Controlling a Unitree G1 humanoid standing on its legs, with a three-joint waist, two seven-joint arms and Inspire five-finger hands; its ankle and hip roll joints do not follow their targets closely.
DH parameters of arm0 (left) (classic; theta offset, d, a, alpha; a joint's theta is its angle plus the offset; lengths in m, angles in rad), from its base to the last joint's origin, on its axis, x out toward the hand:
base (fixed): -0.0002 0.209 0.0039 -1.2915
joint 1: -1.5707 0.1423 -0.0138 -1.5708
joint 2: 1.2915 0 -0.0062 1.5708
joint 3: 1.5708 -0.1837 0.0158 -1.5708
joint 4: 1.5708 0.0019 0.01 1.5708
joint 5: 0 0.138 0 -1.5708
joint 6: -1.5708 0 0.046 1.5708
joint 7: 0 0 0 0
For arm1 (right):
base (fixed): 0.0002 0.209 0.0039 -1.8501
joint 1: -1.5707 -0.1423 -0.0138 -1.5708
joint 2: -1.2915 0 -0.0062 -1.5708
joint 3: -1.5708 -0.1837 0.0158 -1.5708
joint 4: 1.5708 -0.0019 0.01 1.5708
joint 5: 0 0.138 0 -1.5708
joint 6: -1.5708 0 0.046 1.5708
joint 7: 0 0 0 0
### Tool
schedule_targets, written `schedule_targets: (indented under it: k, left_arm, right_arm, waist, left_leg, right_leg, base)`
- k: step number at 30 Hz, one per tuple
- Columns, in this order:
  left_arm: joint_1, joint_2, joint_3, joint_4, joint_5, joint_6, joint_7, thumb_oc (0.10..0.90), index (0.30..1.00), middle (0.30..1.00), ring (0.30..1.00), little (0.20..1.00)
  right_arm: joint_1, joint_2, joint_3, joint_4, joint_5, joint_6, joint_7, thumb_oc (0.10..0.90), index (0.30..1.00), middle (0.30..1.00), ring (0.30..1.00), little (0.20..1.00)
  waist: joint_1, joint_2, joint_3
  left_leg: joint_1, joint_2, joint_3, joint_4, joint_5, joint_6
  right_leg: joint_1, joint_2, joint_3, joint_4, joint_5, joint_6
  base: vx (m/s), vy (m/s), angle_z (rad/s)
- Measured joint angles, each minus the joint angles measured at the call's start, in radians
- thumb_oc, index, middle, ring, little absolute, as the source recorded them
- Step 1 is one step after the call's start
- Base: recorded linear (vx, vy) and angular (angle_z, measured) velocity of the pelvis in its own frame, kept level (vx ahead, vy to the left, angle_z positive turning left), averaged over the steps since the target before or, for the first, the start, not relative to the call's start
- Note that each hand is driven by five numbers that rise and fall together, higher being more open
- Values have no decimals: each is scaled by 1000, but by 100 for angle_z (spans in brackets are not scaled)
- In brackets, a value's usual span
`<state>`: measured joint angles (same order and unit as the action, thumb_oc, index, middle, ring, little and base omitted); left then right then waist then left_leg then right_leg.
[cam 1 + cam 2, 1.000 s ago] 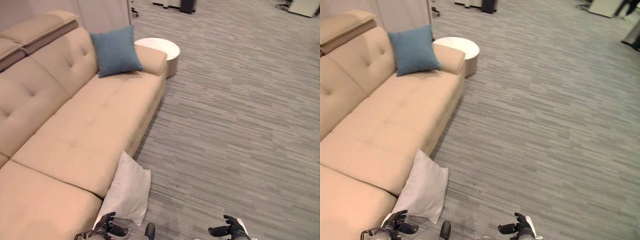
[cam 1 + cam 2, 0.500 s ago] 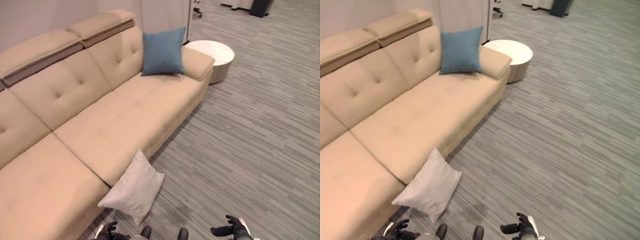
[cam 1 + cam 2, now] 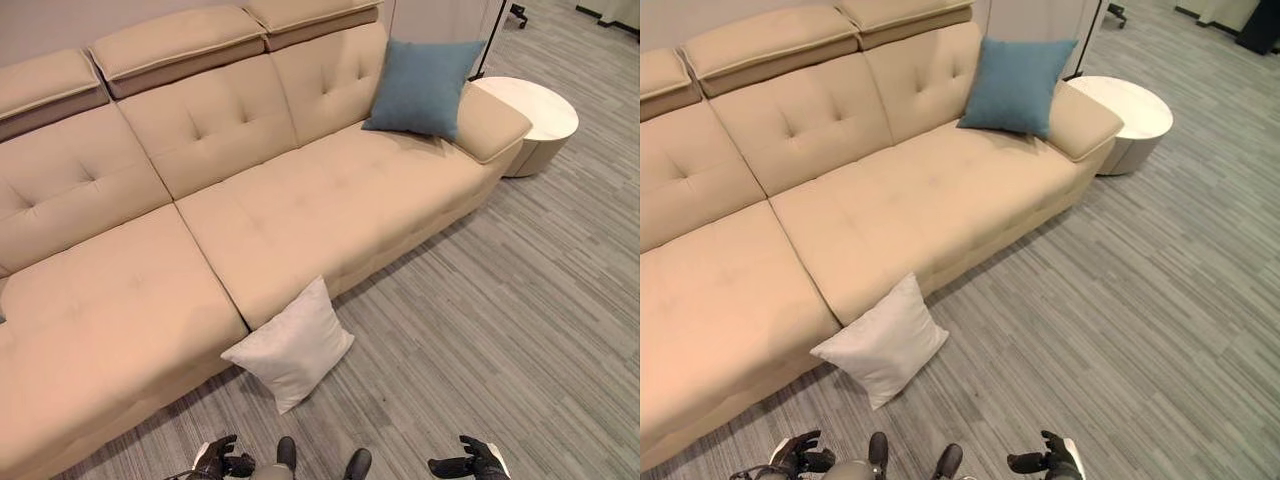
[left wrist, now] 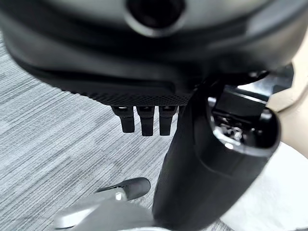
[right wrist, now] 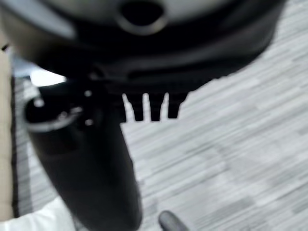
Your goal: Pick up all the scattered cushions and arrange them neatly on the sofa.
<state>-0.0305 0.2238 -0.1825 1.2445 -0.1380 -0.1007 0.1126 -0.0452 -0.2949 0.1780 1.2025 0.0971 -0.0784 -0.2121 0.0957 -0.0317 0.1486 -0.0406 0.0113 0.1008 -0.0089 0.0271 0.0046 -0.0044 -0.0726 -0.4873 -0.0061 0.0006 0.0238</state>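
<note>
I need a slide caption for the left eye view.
White cushion on floor against beige sofa; blue cushion already on it.

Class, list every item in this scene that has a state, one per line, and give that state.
White cushion: on the floor, leaning against the sofa front.
Blue cushion: upright on the sofa, against backrest and armrest.
Sofa: seat bare apart from the blue cushion.
Left hand: open, holding nothing.
Right hand: open, holding nothing.

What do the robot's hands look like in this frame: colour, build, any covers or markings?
Both hands are dark, almost black, with jointed fingers and a thumb. The left hand shows a bit of pale, silver-grey wrist beside it. The right hand carries a white cover on its outer edge. Up close, the left wrist view shows a row of short black fingertips under a glossy dark housing, with a thick black thumb beside them. No markings are legible.
</note>
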Motion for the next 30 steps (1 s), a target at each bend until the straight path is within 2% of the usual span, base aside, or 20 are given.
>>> schedule_targets:
  k: [2, 4, 5, 6, 8, 9, 10, 12, 13, 14, 15, 16, 17, 18, 21, 23, 25, 26, 29, 30]
  left_arm:
    - [4, 2, 6, 1, 0, -1, -13, 800, 900, 900, 900, 900]
    - [-9, 5, 6, 2, 0, 0, -13, 800, 900, 900, 900, 900]
    - [-18, 11, 6, 0, 0, -2, -14, 800, 900, 900, 900, 900]
    - [-20, 24, 7, -2, 0, -2, -12, 800, 900, 900, 900, 900]
    - [-18, 37, 2, -1, -2, -2, -11, 800, 900, 900, 900, 900]
    - [-19, 38, 1, 6, -3, -2, -8, 800, 900, 900, 900, 900]
    - [-23, 37, -3, 11, -8, -2, -8, 800, 900, 900, 900, 900]
    - [-20, 27, -2, 26, -9, -2, -8, 800, 900, 900, 900, 900]
    - [-12, 26, -2, 28, -9, -3, -6, 800, 900, 900, 900, 900]
    - [-5, 24, -2, 41, -8, -3, 6, 800, 900, 900, 900, 900]
    - [10, 12, -2, 40, -8, -4, 7, 800, 900, 900, 900, 900]
    - [18, 0, -2, 40, -10, -4, 10, 800, 900, 900, 900, 900]
    - [11, 0, -3, 33, -10, -4, 11, 800, 900, 900, 900, 900]
    - [-15, -3, -7, 17, -18, -4, 11, 800, 900, 900, 900, 900]
    - [-36, -9, -14, -15, -20, -5, 10, 800, 900, 900, 900, 900]
    - [-62, -18, -15, -41, -29, -5, 9, 800, 900, 900, 900, 900]
    - [-78, -20, -37, -69, -37, -7, 9, 800, 900, 900, 900, 900]
    - [-79, -20, -46, -73, -38, -7, 8, 800, 900, 900, 900, 900]
    - [-85, -19, -49, -74, -54, -5, 9, 800, 900, 900, 900, 900]
    - [-89, -18, -49, -76, -58, -6, 9, 800, 900, 900, 900, 900]
  right_arm:
    - [-8, 0, 2, 0, -2, 0, 4, 800, 900, 900, 900, 900]
    - [-12, 0, 5, -4, -5, 0, 11, 800, 900, 900, 900, 900]
    - [-6, 6, 11, -4, -6, 1, 16, 800, 900, 900, 900, 900]
    - [-2, 19, 11, -4, -7, 1, 20, 800, 900, 900, 900, 900]
    - [-10, 32, 12, -3, -9, 0, 24, 800, 900, 900, 900, 900]
    - [-20, 31, 12, -3, -9, -1, 24, 800, 900, 900, 900, 900]
    - [-33, 30, 12, -4, -9, -2, 24, 800, 900, 900, 900, 900]
    - [-44, 31, 12, -4, -9, -1, 25, 800, 900, 900, 900, 900]
    - [-41, 39, 12, -2, -9, 0, 28, 800, 900, 900, 900, 900]
    - [-24, 46, 12, -1, -9, 2, 32, 800, 900, 900, 900, 900]
    - [-21, 39, 11, 0, -9, 2, 32, 800, 900, 900, 900, 900]
    - [-29, 30, 10, -4, -10, 1, 32, 800, 900, 900, 900, 900]
    - [-33, 25, 10, -11, -9, 1, 32, 800, 900, 900, 900, 900]
    - [-44, 2, 10, -45, -8, -1, 31, 800, 900, 900, 900, 900]
    - [-51, -18, 10, -70, 1, -5, 29, 800, 900, 900, 900, 900]
    - [-52, -29, 11, -76, 2, -16, 29, 800, 900, 900, 900, 900]
    - [-47, -37, 11, -77, 4, -18, 29, 800, 900, 900, 900, 900]
    - [-42, -37, 11, -77, 5, -18, 29, 800, 900, 900, 900, 900]
    - [-45, -37, 13, -77, 6, -18, 30, 800, 900, 900, 900, 900]
    - [-50, -38, 19, -76, 8, -19, 29, 800, 900, 900, 900, 900]
  waist:
    - [1, 5, -5]
    - [-8, 11, -2]
    - [-14, 10, -1]
    - [-18, 1, -3]
    - [-13, -6, 0]
    - [-17, -3, 1]
    - [-25, 1, 4]
    - [-32, 7, 8]
    - [-34, -9, 3]
    - [-48, -16, -7]
    - [-49, 7, -18]
    - [-50, 19, -26]
    - [-49, 12, -27]
    - [-52, 4, -27]
    - [-58, -9, -17]
    - [-64, -20, 19]
    - [-76, -22, 43]
    - [-84, -26, 46]
    - [-87, -22, 55]
    - [-85, -17, 57]
  left_leg:
    - [23, -26, -9, -14, -19, 30]
    - [24, -44, -47, -7, -21, 53]
    - [32, -50, -79, -5, -18, 62]
    - [37, -57, -99, -4, -19, 63]
    - [57, -65, -127, -15, -24, 64]
    - [59, -64, -148, -14, -26, 61]
    - [60, -64, -170, -15, -31, 53]
    - [82, -62, -204, -18, -42, 38]
    - [112, -63, -243, -20, -63, 17]
    - [128, -38, -302, -23, -88, -11]
    - [135, 1, -318, -23, -94, -30]
    - [106, 41, -327, 17, -87, -48]
    - [73, 47, -332, 55, -82, -56]
    - [-8, 56, -334, 116, -56, -96]
    - [-63, 80, -296, 156, -28, -135]
    - [-92, 93, -218, 176, -18, -135]
    - [-136, 92, -118, 183, 16, -114]
    - [-155, 89, -65, 179, 3, -102]
    - [-170, 74, 0, 140, -15, -70]
    - [-179, 74, -14, 131, -18, -68]
  right_leg:
    - [-59, -72, 26, 201, -72, 22]
    - [-152, -126, 100, 426, -100, 47]
    - [-205, -137, 171, 526, -132, 76]
    - [-228, -116, 260, 540, -154, 100]
    - [-251, -94, 318, 467, -150, 94]
    - [-248, -68, 378, 377, -146, 97]
    - [-256, -66, 400, 312, -135, 90]
    - [-259, -61, 495, 165, -40, 108]
    - [-248, -75, 503, 93, 41, 108]
    - [-208, -61, 492, 53, 129, 84]
    - [-192, -32, 451, 42, 127, 70]
    - [-154, 6, 409, -7, 140, 38]
    - [-146, 14, 392, -33, 148, 25]
    - [-144, 26, 343, -71, 161, 3]
    - [-141, 45, 274, -83, 146, -49]
    - [-118, 52, 209, -85, 121, -78]
    - [-120, 60, 157, -85, 108, -85]
    - [-134, 60, 136, -85, 105, -84]
    - [-179, 69, 119, -62, 103, -85]
    - [-203, 70, 121, -46, 100, -86]
  base:
    - [83, 149, 18]
    - [73, 33, 54]
    - [162, -43, 87]
    - [168, -88, 88]
    - [205, -144, 50]
    - [196, -166, 43]
    - [140, -114, 55]
    - [194, -243, 69]
    - [279, -483, 124]
    - [197, -461, 115]
    - [104, -477, 114]
    - [24, -383, 66]
    - [-12, -414, 95]
    - [-24, -280, 85]
    - [-28, -169, 73]
    - [-28, -120, 85]
    - [-27, -79, 82]
    - [-45, -62, 61]
    - [-33, -37, 17]
    - [-61, -40, 1]
